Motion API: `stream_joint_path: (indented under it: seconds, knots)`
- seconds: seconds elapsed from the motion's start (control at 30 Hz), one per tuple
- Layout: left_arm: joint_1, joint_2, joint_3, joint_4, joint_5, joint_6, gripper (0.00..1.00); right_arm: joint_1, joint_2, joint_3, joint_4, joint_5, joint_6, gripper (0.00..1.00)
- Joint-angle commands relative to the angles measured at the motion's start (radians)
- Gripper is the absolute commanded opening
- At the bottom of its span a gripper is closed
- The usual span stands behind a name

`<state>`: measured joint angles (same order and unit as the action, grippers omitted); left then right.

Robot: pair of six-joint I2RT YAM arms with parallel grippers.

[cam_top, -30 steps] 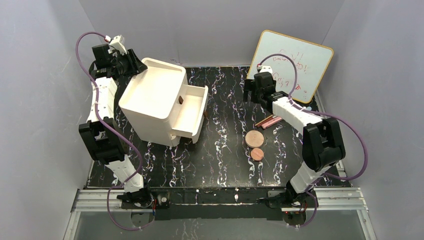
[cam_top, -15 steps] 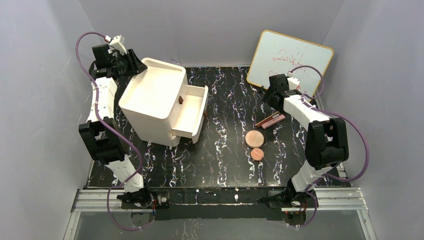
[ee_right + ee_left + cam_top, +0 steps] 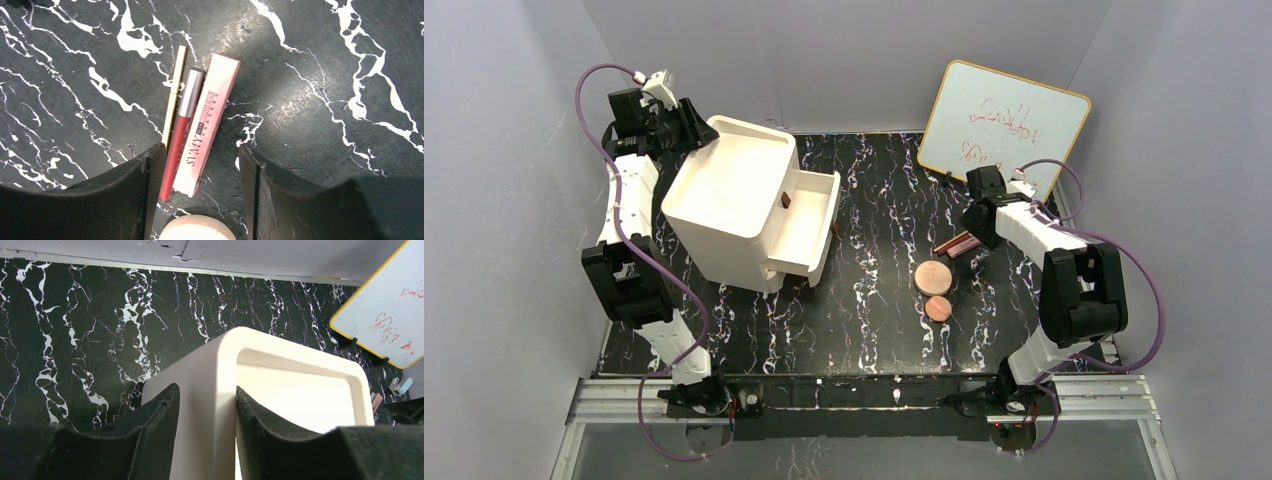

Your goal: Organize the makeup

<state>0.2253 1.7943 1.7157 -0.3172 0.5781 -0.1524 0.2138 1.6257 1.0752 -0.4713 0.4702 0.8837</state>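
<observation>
Right, my left gripper (image 3: 206, 407) is clamped on the rim wall at the drawer unit's (image 3: 729, 195) far-left corner. The right gripper (image 3: 202, 170) hangs over the sticks (image 3: 955, 245) mid-right on the table (image 3: 864, 330), jaws apart and straddling their near ends. Overhead the sticks blur together. The wrist view splits them into a gold pencil (image 3: 173, 95), a red gloss tube (image 3: 181, 135) and a pink box (image 3: 207, 120), lying parallel with their long axes pointing away from the fingers. Bare marble lies between the open drawer (image 3: 809, 225) and the two discs (image 3: 932, 277). The whiteboard (image 3: 1009, 125) crowds the far right.
</observation>
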Motion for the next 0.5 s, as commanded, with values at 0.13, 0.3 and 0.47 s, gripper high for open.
stream_joint_path:
  seconds: [0.13, 0.3, 0.47]
  knots:
    - [-0.007, 0.022, 0.0, -0.052, 0.019, -0.003, 0.41, -0.024, -0.007, -0.034, 0.024, -0.002, 0.043, 0.57]
    - [-0.007, 0.022, -0.001, -0.052, 0.019, -0.003, 0.41, -0.029, 0.017, -0.052, 0.053, 0.001, 0.041, 0.55]
    - [-0.009, 0.023, -0.001, -0.052, 0.02, -0.003, 0.41, -0.033, 0.05, -0.065, 0.096, 0.003, 0.041, 0.5]
